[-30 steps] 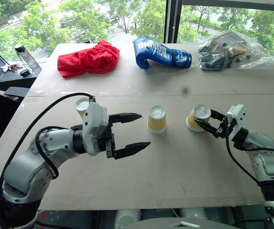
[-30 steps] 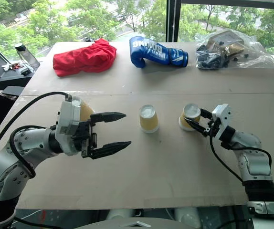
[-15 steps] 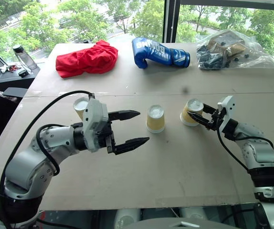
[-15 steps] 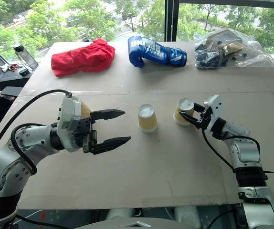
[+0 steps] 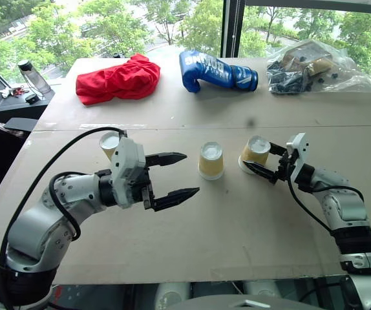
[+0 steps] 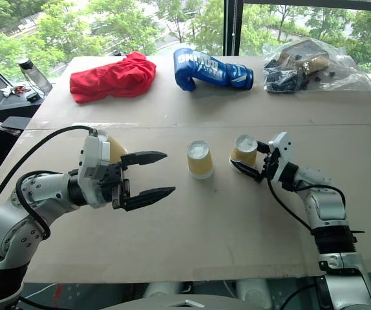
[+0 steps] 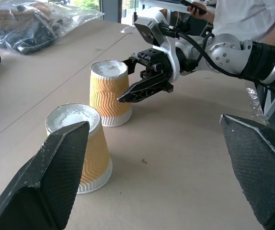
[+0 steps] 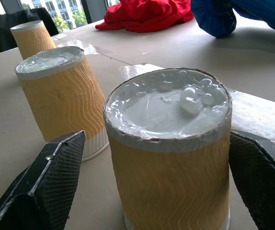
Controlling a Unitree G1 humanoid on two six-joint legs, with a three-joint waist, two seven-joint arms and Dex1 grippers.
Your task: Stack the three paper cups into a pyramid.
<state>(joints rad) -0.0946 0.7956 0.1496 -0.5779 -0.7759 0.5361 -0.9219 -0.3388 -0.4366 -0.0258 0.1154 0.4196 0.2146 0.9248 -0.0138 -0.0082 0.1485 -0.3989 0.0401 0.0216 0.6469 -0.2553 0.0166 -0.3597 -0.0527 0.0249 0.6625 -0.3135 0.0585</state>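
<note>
Three tan-yellow paper cups stand upside down on the brown table (image 5: 237, 226). The left cup (image 5: 110, 143) is behind my left gripper (image 5: 190, 173), which hovers open and empty left of the middle cup (image 5: 211, 161). The right cup (image 5: 255, 150) stands close beside the middle one, between the spread fingers of my right gripper (image 5: 258, 159). In the right wrist view this cup (image 8: 168, 158) rests on the table with one finger (image 8: 41, 191) clearly off its side. The left wrist view shows the middle cup (image 7: 82, 143) and right cup (image 7: 109, 93) side by side.
Along the table's far edge lie a red cloth (image 5: 117, 79), a blue boxing glove (image 5: 216, 71) and a clear plastic bag of parts (image 5: 315, 68). A bottle (image 5: 35, 77) stands off the table at the left. A person (image 7: 243, 14) sits beyond the right arm.
My right gripper carried the right cup leftward, closer to the middle cup, and its fingers have opened off it. The left gripper has stayed where it was, open.
</note>
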